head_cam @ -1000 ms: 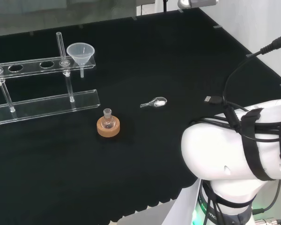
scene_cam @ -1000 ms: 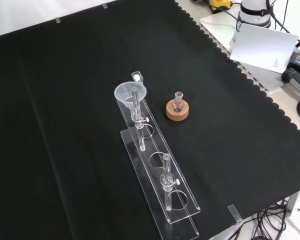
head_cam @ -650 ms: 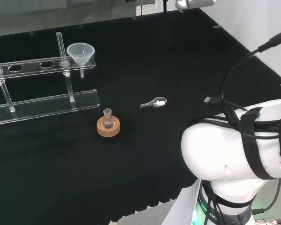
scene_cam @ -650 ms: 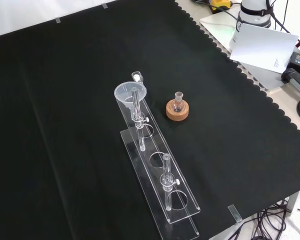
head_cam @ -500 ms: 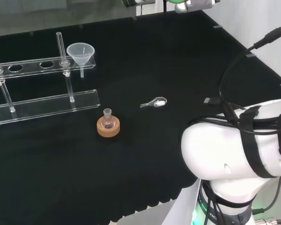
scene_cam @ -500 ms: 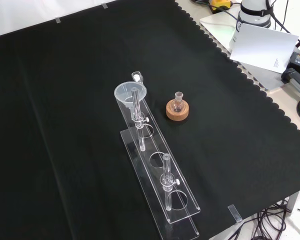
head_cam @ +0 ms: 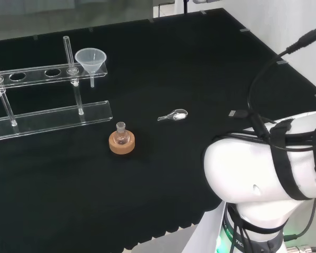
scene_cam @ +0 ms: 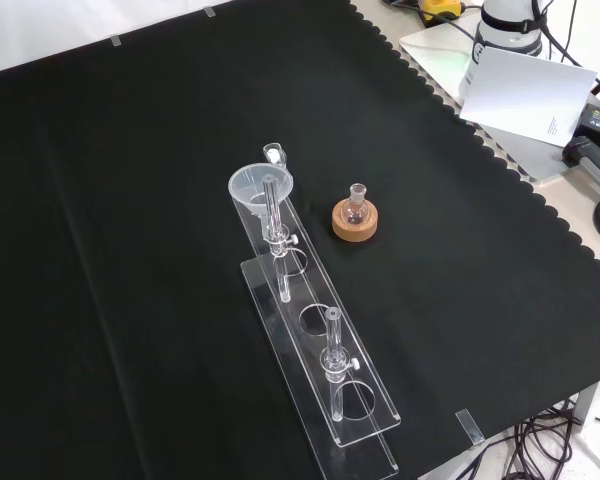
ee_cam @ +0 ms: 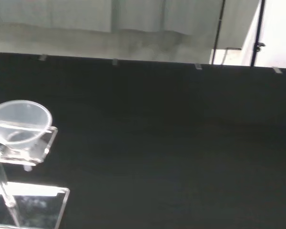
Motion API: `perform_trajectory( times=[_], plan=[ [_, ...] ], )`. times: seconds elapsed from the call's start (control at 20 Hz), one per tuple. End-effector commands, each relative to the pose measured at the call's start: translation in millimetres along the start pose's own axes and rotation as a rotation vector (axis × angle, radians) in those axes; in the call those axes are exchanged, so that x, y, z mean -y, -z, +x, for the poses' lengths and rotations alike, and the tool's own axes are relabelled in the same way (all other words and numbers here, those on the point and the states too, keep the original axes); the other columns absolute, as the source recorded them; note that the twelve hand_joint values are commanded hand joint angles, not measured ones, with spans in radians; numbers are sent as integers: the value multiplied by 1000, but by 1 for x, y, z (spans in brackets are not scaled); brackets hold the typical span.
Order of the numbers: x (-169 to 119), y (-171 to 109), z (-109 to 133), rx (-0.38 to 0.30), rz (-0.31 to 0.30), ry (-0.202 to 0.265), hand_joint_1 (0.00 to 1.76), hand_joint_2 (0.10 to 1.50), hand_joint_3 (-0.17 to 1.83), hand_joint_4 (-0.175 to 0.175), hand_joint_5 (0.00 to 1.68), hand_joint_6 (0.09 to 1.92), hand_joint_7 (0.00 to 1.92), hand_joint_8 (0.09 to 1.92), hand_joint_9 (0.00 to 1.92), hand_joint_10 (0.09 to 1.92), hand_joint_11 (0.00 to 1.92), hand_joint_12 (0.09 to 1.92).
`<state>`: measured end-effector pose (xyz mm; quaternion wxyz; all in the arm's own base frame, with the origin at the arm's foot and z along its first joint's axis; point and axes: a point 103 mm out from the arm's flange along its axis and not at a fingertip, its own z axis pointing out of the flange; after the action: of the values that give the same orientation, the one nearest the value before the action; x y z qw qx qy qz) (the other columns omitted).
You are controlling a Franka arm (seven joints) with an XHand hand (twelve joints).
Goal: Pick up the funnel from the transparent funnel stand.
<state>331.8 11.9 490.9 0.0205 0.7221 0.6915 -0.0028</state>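
at the end hole of the transparent funnel stand (head_cam: 52,71), the funnel (head_cam: 91,59) sits untouched, so the pickup looks not yet begun; reaching, grasping and lifting all remain. whether the hand's fingers are spread or curled i cannot tell.

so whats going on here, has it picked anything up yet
Not yet. The funnel sits in the end hole of the transparent funnel stand, untouched. A small flask rests on its cork ring beside the stand, and a small clear scoop lies on the black cloth. The white arm is at the head view's right, well clear of the stand. The wrist view looks toward the funnel.
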Motion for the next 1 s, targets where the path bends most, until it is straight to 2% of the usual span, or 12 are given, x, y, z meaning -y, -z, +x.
perform_trajectory(
  times=[0.05, 0.2, 0.5, 0.75, 0.9, 0.95, 1.0],
  plan=[
    [-39, -2, 32, -132, 12, 50, 379, 578, 1, 39, 0, 87, 0, 87, 0, 87, 0, 133],
    [-48, -11, 38, -114, 46, 62, 386, 582, 2, 36, 0, 87, 0, 87, 0, 87, 0, 87],
    [-73, -37, 34, -79, 179, 97, 367, 583, 2, 27, 0, 87, 0, 87, 0, 87, 25, 87],
    [-93, -61, 39, -96, 267, 115, 375, 581, 1, 21, 0, 87, 0, 87, 0, 87, 48, 87],
    [-101, -79, 50, -82, 300, 133, 366, 578, 0, 20, 0, 87, 0, 87, 0, 87, 8, 292],
    [-101, -83, 54, -90, 294, 138, 365, 577, 0, 19, 0, 87, 0, 87, 0, 87, 3, 351],
    [-101, -87, 57, -110, 258, 147, 365, 576, -1, 17, 0, 87, 0, 87, 0, 87, 1, 428]
  ],
)
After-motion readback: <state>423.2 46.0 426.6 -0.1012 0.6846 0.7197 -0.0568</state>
